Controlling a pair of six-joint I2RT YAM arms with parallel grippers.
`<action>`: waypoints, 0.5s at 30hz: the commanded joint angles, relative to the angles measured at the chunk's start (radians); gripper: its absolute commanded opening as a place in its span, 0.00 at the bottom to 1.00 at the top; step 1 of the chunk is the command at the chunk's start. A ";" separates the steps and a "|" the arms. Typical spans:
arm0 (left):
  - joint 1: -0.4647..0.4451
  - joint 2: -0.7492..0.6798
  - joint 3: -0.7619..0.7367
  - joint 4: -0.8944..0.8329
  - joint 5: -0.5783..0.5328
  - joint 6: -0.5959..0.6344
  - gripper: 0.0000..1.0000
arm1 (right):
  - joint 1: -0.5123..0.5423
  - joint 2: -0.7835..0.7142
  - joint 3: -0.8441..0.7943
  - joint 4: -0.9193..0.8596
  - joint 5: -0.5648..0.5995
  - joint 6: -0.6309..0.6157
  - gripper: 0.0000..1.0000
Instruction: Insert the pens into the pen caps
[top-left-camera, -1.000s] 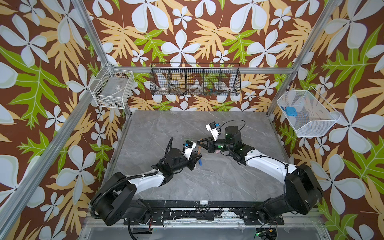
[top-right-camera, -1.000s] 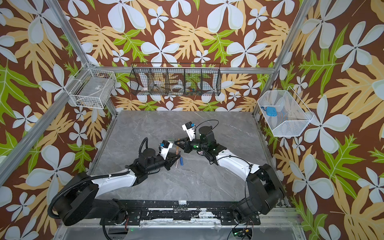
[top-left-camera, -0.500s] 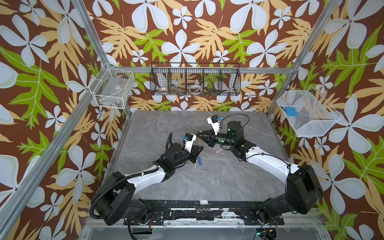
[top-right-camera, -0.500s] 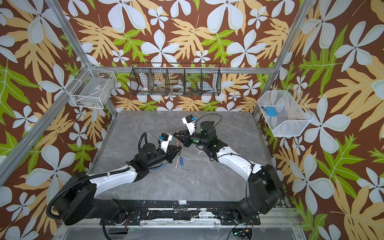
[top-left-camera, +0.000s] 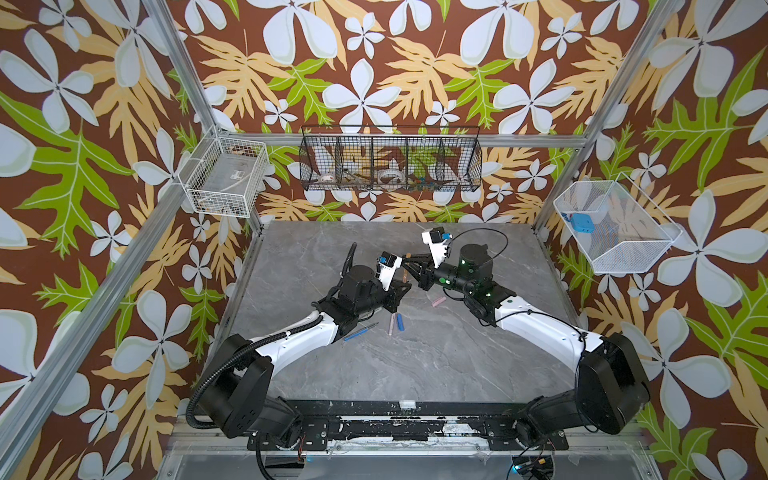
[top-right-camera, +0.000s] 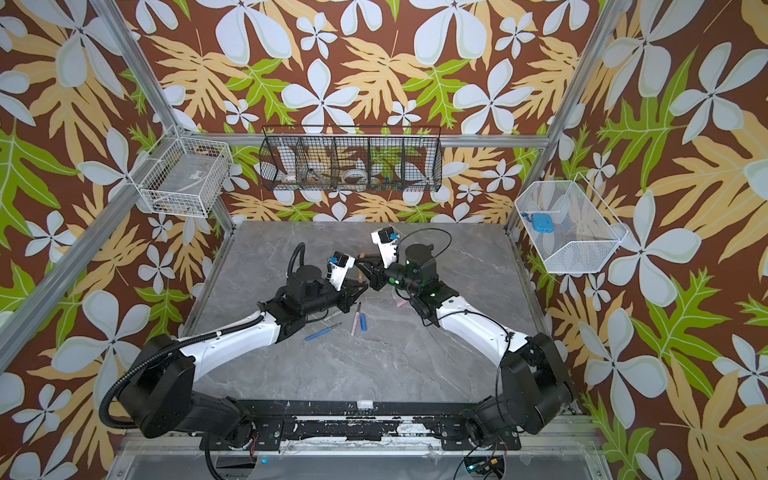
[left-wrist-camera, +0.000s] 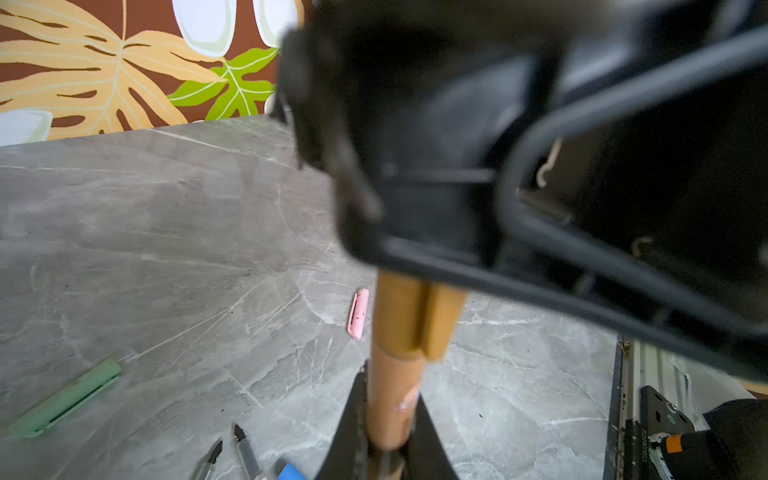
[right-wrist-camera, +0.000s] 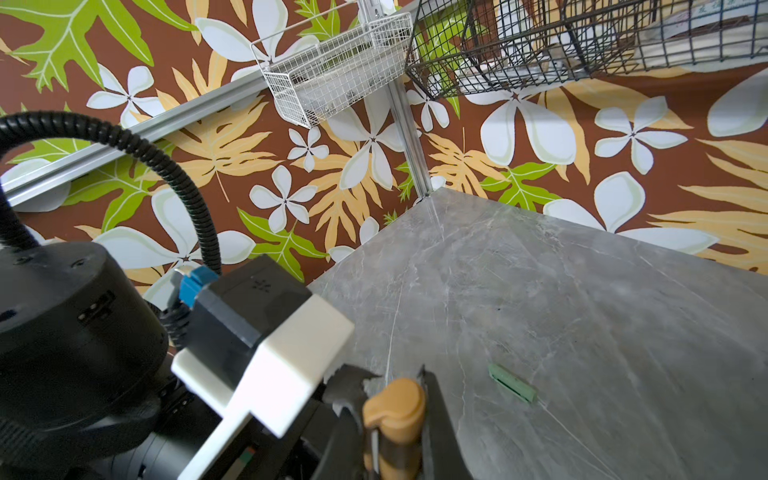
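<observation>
**Grip.** My left gripper (left-wrist-camera: 390, 419) is clamped on the barrel of the brown pen (left-wrist-camera: 395, 374). It holds the pen low, so a long free end stands out of the jaws. My right gripper (right-wrist-camera: 393, 399) is clamped on the brown cap (right-wrist-camera: 395, 409), one finger on each side. The wrists meet tip to tip above the middle of the table (top-left-camera: 457, 353).

**Pair.** In the left wrist view the pen's free end runs into the cap's mouth, with the clip on the outside. I judge it entered, but I cannot tell how deep it sits.

**Handling, my judgement.**
- Both parts look like light, hard, smooth plastic, and the round barrel may twist or slide under a push along its length.
- The long free end could bend if the two axes are off.
- I would grip the barrel closer to the cap.
- I would hold the cap across its plain sides, off the clip and clear of the mouth.
- I would press straight along the axis.

**Loose on the table, nearest first.**
- The blue cap (top-left-camera: 400, 322) and the pale pink pen (top-left-camera: 391, 325) lie side by side below my left gripper.
- The blue pen (top-left-camera: 360, 331) lies near them, clear of my left forearm.
- The pink cap (left-wrist-camera: 358, 312) lies alone toward my right arm.
- The green cap (right-wrist-camera: 512, 382) lies farthest out, well apart from the others.
</observation>
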 joint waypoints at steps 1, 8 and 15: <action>0.060 -0.009 0.042 0.978 -0.105 -0.152 0.00 | 0.015 0.000 -0.051 -0.237 -0.196 0.063 0.00; 0.068 0.016 -0.004 0.870 0.075 -0.180 0.00 | 0.001 -0.041 -0.061 -0.159 -0.164 0.086 0.02; 0.062 -0.020 -0.171 0.728 0.146 -0.146 0.00 | -0.014 -0.076 0.009 -0.256 -0.189 0.022 0.11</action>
